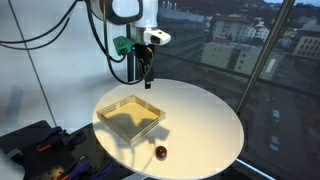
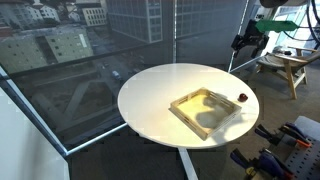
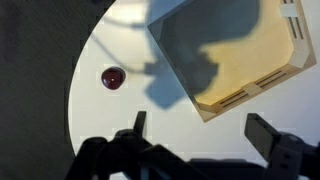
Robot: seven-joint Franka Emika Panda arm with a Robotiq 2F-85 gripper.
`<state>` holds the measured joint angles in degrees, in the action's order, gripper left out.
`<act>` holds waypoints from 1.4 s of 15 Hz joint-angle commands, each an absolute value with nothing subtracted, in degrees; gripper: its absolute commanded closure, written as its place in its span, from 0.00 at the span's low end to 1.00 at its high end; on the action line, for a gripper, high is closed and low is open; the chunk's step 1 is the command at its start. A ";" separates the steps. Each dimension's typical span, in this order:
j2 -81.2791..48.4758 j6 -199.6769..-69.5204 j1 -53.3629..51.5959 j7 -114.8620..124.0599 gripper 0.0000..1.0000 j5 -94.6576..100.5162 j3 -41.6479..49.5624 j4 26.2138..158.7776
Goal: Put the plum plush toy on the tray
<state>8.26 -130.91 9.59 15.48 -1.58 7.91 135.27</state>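
The plum plush toy is a tiny dark reddish ball on the round white table [image 1: 215, 120], near its front edge; it also shows in the other exterior view [image 2: 241, 98] and the wrist view [image 3: 112, 77]. The tray [image 1: 131, 114], pale tan and square, lies flat on the table beside it, seen again from the far side [image 2: 207, 109] and from above [image 3: 235, 50]. It holds nothing. My gripper [image 1: 147, 70] hangs high above the table near the tray, open, with nothing between its fingers [image 3: 195, 130]. From the other exterior view the gripper [image 2: 246, 42] is above the table.
Tall windows with a city view surround the table. A wooden chair [image 2: 281, 66] stands behind the table. Dark equipment [image 1: 30, 150] sits low beside the table.
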 commanded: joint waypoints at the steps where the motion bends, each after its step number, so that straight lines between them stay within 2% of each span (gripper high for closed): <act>1: 5.69 -130.99 10.28 14.22 0.00 -1.70 8.78 132.29; 21: -5.59 -136.42 11.64 11.08 0.00 -3.93 12.14 129.52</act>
